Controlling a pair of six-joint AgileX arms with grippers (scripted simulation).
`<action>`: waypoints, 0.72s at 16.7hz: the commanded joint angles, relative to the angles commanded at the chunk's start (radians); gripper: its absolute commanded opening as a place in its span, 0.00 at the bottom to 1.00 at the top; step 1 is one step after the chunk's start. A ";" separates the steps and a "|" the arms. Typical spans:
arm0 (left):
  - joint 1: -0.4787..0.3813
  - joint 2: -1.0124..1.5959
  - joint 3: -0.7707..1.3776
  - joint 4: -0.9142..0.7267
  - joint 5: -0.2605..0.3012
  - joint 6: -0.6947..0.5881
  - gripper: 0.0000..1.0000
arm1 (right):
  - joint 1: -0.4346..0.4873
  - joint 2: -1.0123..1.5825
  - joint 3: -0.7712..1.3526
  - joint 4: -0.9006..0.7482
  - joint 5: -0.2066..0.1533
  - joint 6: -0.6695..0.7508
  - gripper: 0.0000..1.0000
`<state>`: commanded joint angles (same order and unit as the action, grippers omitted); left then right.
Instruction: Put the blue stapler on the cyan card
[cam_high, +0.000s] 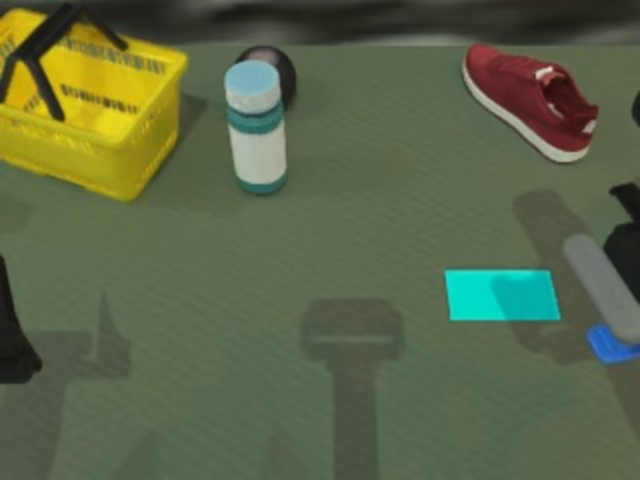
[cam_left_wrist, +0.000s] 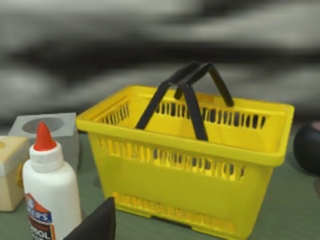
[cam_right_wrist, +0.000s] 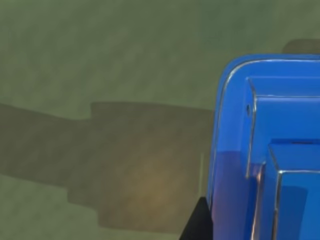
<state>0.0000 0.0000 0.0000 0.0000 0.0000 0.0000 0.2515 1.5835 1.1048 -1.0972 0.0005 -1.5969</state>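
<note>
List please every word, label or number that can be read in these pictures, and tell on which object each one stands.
"ER'S", cut at the start: on the blue band of the white glue bottle's label in the left wrist view.
"OOL", cut at the start: lower on the same label; the rest is out of view.
No text shows on the blue stapler, the cyan card, the yellow basket, the red shoe or the white bottle.

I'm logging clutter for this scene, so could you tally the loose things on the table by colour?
Blue: 1, blue stapler
Cyan: 1, cyan card
Red: 1, shoe
Yellow: 1, basket
White: 2, bottle, glue bottle
Black: 1, ball
Grey: 1, block
Cream: 1, block
Total: 9
</note>
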 joint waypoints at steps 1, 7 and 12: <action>0.000 0.000 0.000 0.000 0.000 0.000 1.00 | 0.000 0.000 0.000 0.000 0.000 0.000 0.00; 0.000 0.000 0.000 0.000 0.000 0.000 1.00 | 0.014 0.065 0.069 -0.022 -0.001 0.045 0.00; 0.000 0.000 0.000 0.000 0.000 0.000 1.00 | 0.069 0.264 0.356 -0.101 -0.005 0.210 0.00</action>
<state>0.0000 0.0000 0.0000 0.0000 0.0000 0.0000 0.3209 1.8473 1.4609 -1.1984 -0.0041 -1.3865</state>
